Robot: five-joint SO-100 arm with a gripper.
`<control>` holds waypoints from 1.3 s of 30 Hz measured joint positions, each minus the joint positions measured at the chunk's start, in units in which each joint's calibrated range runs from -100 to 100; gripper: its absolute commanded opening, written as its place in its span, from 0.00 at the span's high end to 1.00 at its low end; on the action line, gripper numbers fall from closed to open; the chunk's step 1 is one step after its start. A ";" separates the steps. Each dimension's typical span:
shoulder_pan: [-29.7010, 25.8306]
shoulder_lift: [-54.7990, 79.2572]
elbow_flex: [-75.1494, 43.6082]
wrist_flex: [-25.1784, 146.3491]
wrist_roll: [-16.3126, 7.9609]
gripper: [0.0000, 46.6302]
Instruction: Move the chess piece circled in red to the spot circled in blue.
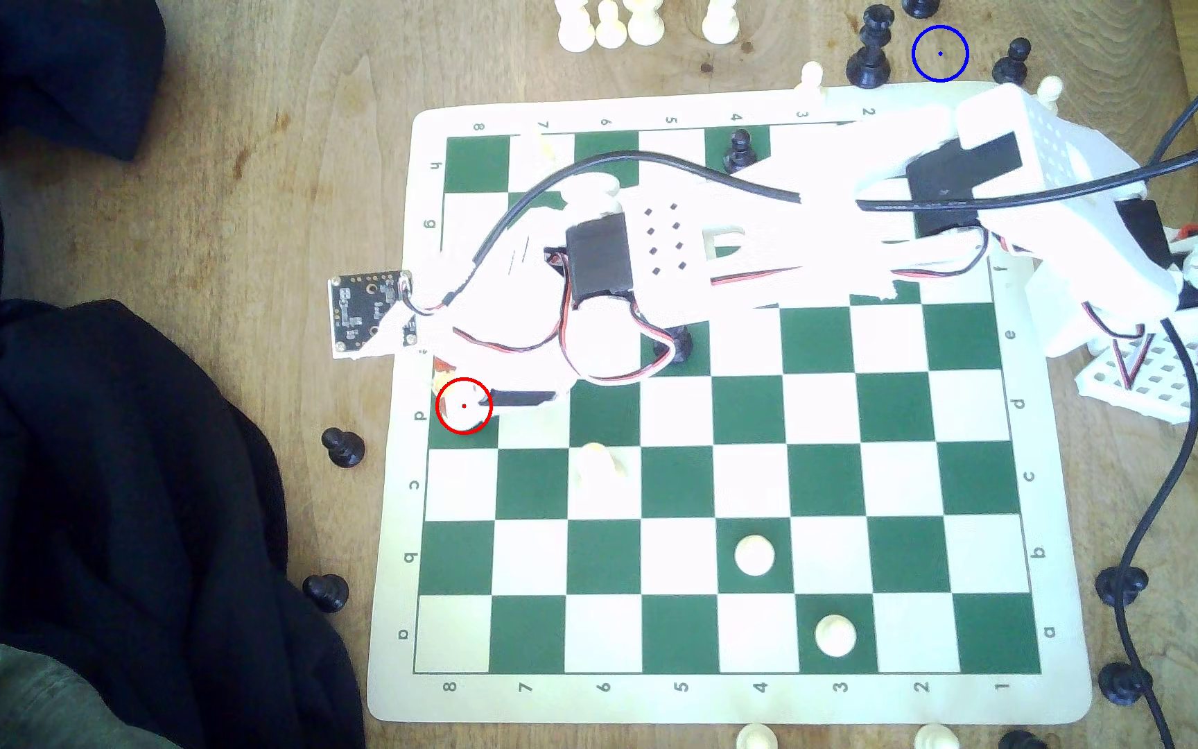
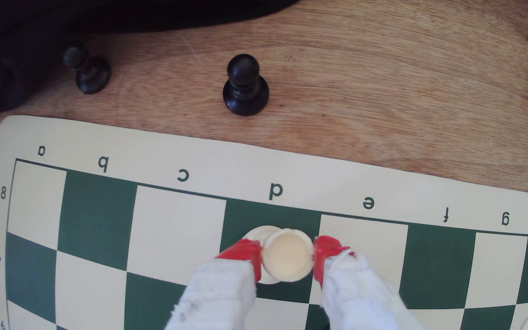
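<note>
In the exterior view, the white arm (image 1: 762, 238) reaches from the right edge of the frame across the upper half of the chessboard (image 1: 1115, 691) toward its left border. The gripper (image 1: 463, 400) ends at the red ring in the left middle of the frame, on the green square of row d in column 8, and the chess piece (image 1: 453, 409) shows there as a pale patch inside the ring, partly under the arm. The spot (image 1: 940, 53) is in the upper right of the frame, on bare wood above the board, between black pieces and well apart from the gripper. In the wrist view, the chess piece (image 2: 287, 255) stands in the lower centre of the frame on the green square below the letter d. The gripper (image 2: 287, 257) has one red fingertip (image 2: 243, 252) on each side of the round head, both touching it, so the jaws are closed upon the piece. Two black pawns (image 2: 245, 85) stand on the wood in the upper left part of the frame.
</note>
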 measured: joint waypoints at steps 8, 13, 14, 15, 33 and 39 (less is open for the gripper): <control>-0.15 -0.08 -14.64 11.16 -1.90 0.99; 2.51 -1.17 -16.45 17.69 -2.78 0.99; 3.47 -2.60 -15.54 18.09 -2.78 0.99; 5.16 -6.79 -12.02 18.01 -3.03 0.99; 25.37 -77.42 56.67 11.16 -1.37 0.99; 31.56 -88.31 65.79 11.16 -1.56 0.99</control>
